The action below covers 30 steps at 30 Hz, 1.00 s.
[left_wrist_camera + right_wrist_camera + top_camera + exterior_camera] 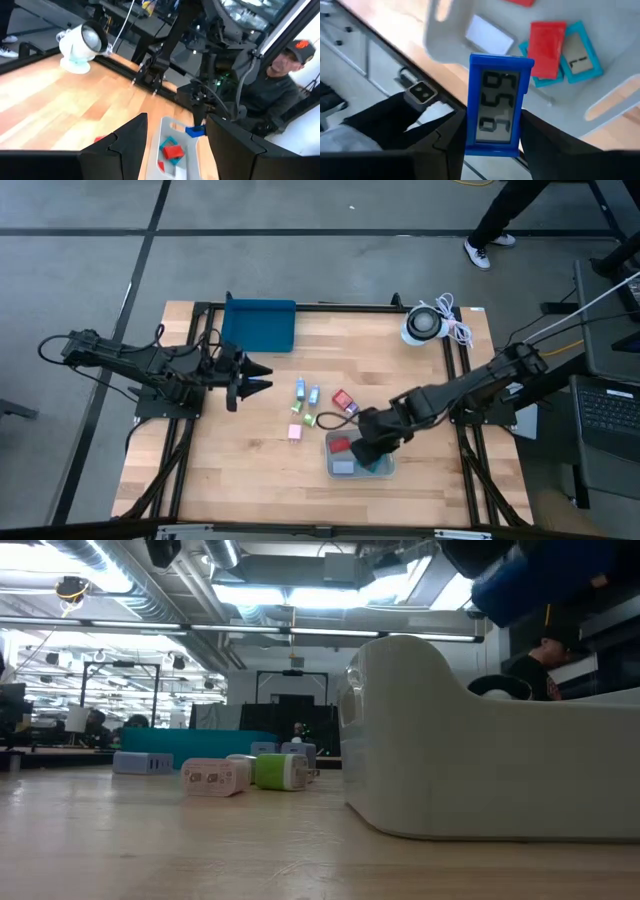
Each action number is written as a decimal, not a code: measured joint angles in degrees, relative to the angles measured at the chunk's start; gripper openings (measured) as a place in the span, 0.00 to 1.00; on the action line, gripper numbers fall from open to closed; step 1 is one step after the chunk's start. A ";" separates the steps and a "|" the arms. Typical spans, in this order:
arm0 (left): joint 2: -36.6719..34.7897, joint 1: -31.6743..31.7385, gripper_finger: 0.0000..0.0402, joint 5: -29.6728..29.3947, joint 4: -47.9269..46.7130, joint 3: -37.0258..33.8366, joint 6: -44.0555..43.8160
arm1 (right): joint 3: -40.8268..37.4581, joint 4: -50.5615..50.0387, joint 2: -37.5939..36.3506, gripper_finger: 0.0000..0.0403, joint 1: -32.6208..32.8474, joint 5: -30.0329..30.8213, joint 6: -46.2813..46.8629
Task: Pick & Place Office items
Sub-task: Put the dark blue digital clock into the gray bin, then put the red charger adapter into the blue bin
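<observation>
Step in hand: placement. The right gripper (492, 132) is clamped on a blue block with a grey digit display (499, 104) and hangs over the white tray (345, 468), which sits at lower centre of the high view. In the right wrist view the fingers press both sides of the block, with the tray floor behind it.

Tray contents visible: 2 red blocks, one lying on teal blocks, and 1 white block (489, 34).

Items not yet placed lie on the tabletop (240, 470) just left of centre in the high view: two light blue pieces, two green pieces, a red piece (344, 401), a small purple piece and a pink piece (295, 432).

The left gripper (262, 377) waits at the left of the high view, fingers partly apart and holding nothing.

Next move, as judged: lower the blue block into a free part of the tray, clear of the red blocks, and release; then go for the nearest loose piece.
</observation>
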 joint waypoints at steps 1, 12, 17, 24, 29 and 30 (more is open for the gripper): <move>0.02 0.00 0.49 0.18 -0.54 0.00 -0.04 | 0.00 -0.06 0.60 0.41 0.60 0.09 0.55; 0.00 -0.11 0.49 1.41 -7.21 0.00 0.45 | 0.00 -1.01 4.40 0.56 2.77 0.40 10.00; 0.01 -0.11 0.49 1.20 -11.08 0.00 0.93 | 0.00 -0.95 4.40 0.61 1.79 2.82 12.62; 0.00 -0.11 0.49 1.05 -14.86 0.00 0.82 | 0.04 -0.60 3.76 0.64 -5.33 5.12 5.09; 0.02 -0.11 0.49 0.96 -15.69 0.00 -0.39 | 0.04 -0.54 3.60 0.64 -11.77 5.07 -8.46; 0.02 -0.11 0.49 0.84 -15.72 0.00 -0.73 | 0.04 -0.51 3.60 0.64 -13.00 5.12 -11.71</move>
